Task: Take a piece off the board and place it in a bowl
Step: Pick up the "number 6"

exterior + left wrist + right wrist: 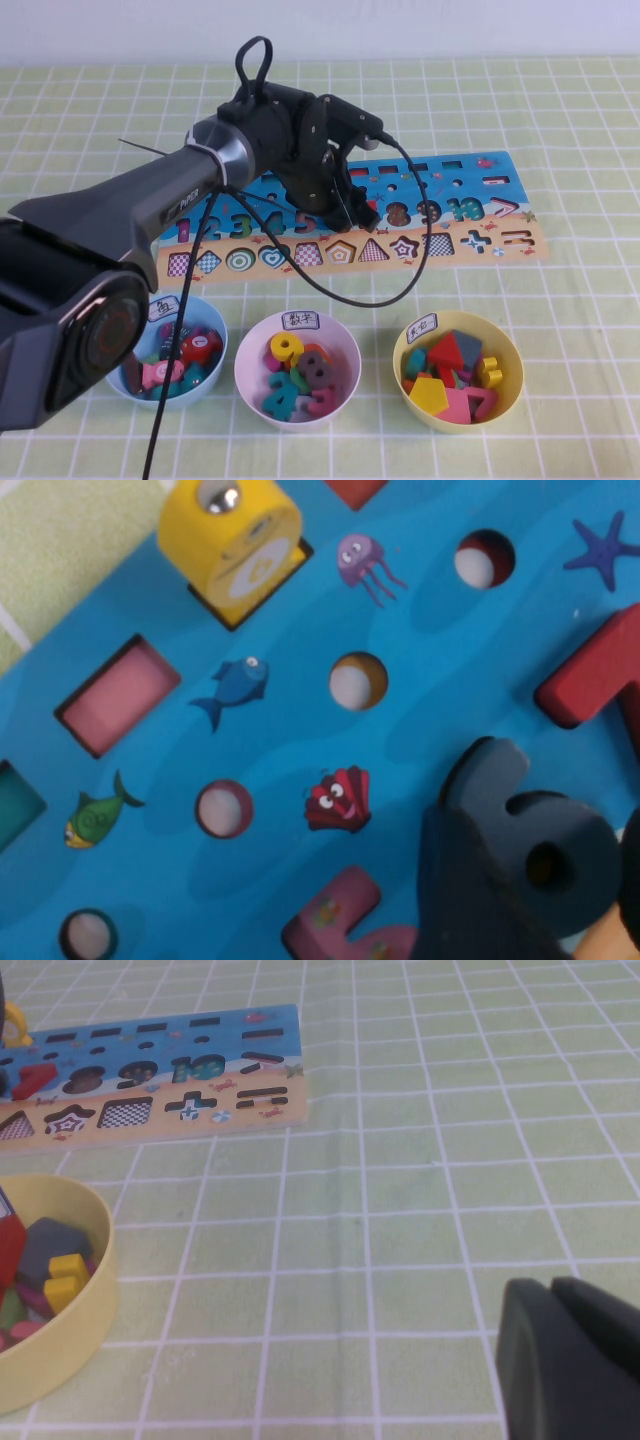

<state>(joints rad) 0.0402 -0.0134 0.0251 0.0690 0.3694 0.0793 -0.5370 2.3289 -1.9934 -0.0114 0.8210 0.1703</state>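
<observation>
1. Left gripper (pixel 352 207) low over the board (pixel 500 180), mid numeral row; my fingers (pixel 470 900) are closing on the 6 (pixel 540 830)
2. Step: closing on the 6. Next: raise it clear, carry it to the pink bowl (pixel 250 350)
3. Only the left wrist view shows the grip; high view hides it
4. Right gripper (pixel 570 1360) parked over bare cloth, well apart; it is shut

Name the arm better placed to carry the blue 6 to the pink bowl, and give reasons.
Left. The left gripper hangs over the board, at the 6; the pink bowl sits nearby. The right gripper waits off the board.
</observation>
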